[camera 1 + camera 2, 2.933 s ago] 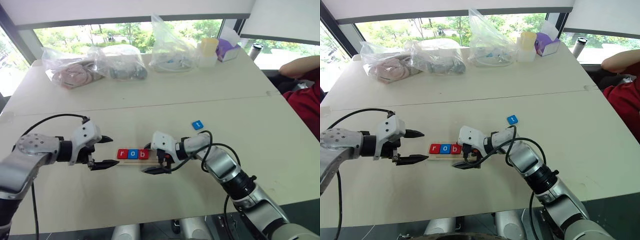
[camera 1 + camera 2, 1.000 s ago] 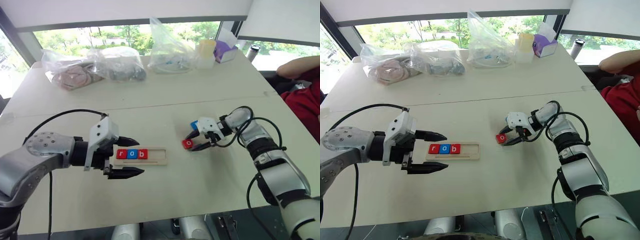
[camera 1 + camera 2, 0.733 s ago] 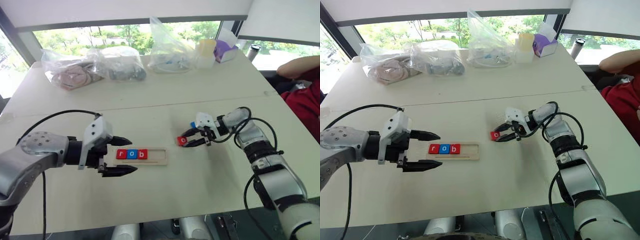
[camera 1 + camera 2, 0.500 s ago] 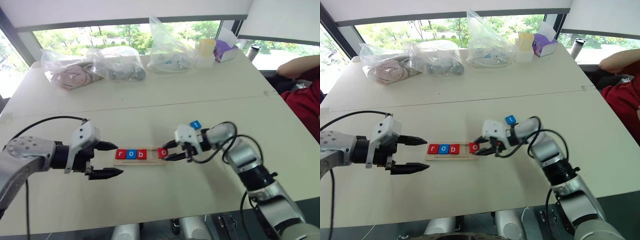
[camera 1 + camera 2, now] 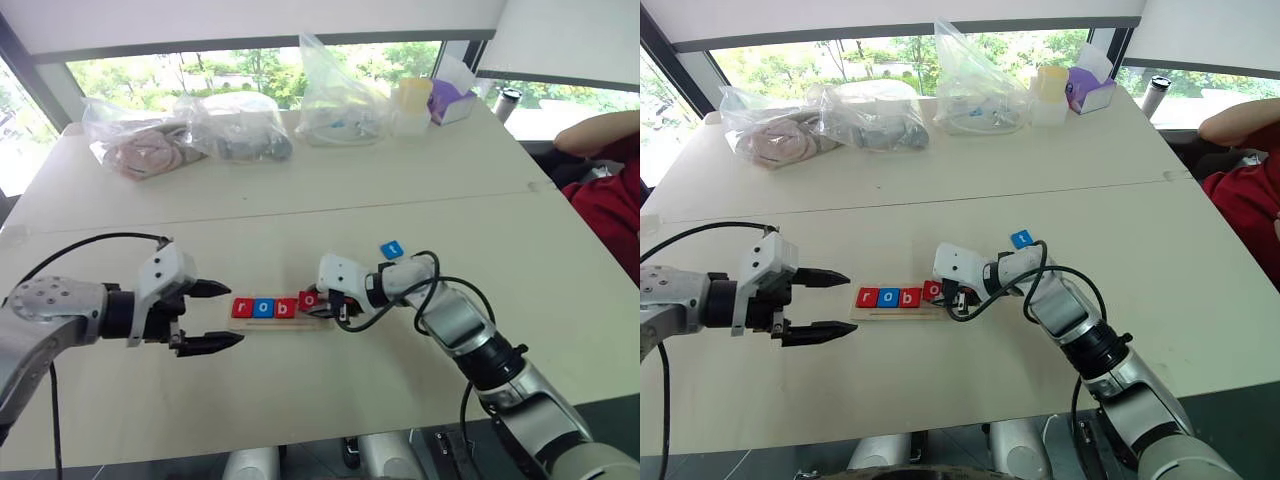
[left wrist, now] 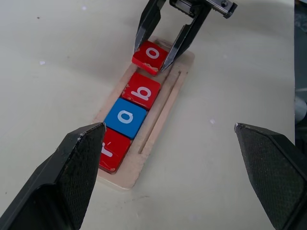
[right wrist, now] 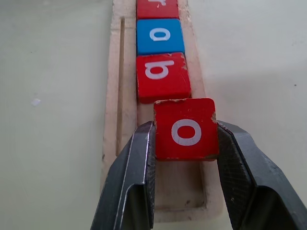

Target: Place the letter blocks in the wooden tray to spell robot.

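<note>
Over the wooden tray (image 7: 112,86), just past the seated r, o and b, the right gripper (image 7: 184,143) pinches the red o tile (image 7: 186,129), to be lowered flat and released; left gripper (image 5: 220,315) gapes empty.

Daylight pours through the windows (image 5: 250,65) behind the table (image 5: 560,290), blowing out the greenery outside and leaving the pale tabletop evenly bright, with only soft, short shadows under the arms. The head views bow at their edges, bending the window frame. In the wrist views, the near fingers (image 6: 72,177) loom dark and slightly soft while the lettered tiles stay crisp.
</note>
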Controlling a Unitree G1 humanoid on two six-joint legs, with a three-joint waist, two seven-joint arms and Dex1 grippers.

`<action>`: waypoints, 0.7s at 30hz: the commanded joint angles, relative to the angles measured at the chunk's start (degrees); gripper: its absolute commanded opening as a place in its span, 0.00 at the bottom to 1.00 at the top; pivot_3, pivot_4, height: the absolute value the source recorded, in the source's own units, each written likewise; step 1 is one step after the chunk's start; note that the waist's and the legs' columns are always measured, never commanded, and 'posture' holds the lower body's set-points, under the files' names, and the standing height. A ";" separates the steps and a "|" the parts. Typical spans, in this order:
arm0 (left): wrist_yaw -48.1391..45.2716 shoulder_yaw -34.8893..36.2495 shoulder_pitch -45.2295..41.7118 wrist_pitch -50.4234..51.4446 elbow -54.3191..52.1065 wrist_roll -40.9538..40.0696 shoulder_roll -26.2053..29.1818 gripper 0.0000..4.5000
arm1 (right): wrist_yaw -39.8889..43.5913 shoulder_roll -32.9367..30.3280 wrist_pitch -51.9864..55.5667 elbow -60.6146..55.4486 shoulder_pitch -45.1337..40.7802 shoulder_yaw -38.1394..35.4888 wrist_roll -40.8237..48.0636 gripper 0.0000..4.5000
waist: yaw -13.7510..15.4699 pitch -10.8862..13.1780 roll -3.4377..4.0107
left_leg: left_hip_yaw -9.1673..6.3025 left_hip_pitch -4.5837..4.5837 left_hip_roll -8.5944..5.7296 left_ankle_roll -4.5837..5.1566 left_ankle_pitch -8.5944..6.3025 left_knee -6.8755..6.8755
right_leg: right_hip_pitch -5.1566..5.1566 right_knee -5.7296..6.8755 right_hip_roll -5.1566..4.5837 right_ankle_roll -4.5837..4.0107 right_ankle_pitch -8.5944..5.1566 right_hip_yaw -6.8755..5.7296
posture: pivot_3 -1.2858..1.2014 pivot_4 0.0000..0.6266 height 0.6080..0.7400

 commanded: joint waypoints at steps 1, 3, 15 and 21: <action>0.52 0.66 -0.21 0.06 -1.55 -0.40 -0.13 1.00 | 1.27 -0.61 -0.83 -1.25 -1.13 0.78 0.35 0.26 | -0.01 0.00 0.00 | 0.00 0.00 0.00 0.00 0.00 0.00 | 0.00 0.00 0.00 0.00 0.00 0.00 | 0.52 0.24 1.00; 0.81 0.57 -0.23 0.03 -1.59 -0.36 -0.35 1.00 | 1.70 -0.46 -0.57 -1.63 -1.41 0.79 0.89 0.26 | -0.02 0.00 0.00 | 0.00 0.01 0.00 0.00 0.00 0.00 | 0.00 0.00 0.01 0.00 0.00 0.00 | 0.52 0.24 1.00; 1.83 0.09 -0.67 -0.10 -1.50 -0.08 -0.88 1.00 | 0.34 2.19 0.43 -0.44 -2.80 2.07 0.45 0.26 | -0.02 0.00 0.00 | -0.01 0.00 0.01 0.00 0.00 0.00 | -0.01 0.00 0.01 0.01 -0.01 0.00 | 0.52 0.24 1.00; 2.38 -0.61 -1.39 -0.53 -1.12 0.52 -1.22 1.00 | -0.11 2.44 0.68 -0.51 -2.66 2.59 0.29 0.26 | -0.01 0.00 0.00 | -0.02 0.00 0.01 0.00 0.00 0.00 | -0.01 -0.02 0.00 0.01 -0.01 0.00 | 0.52 0.24 1.00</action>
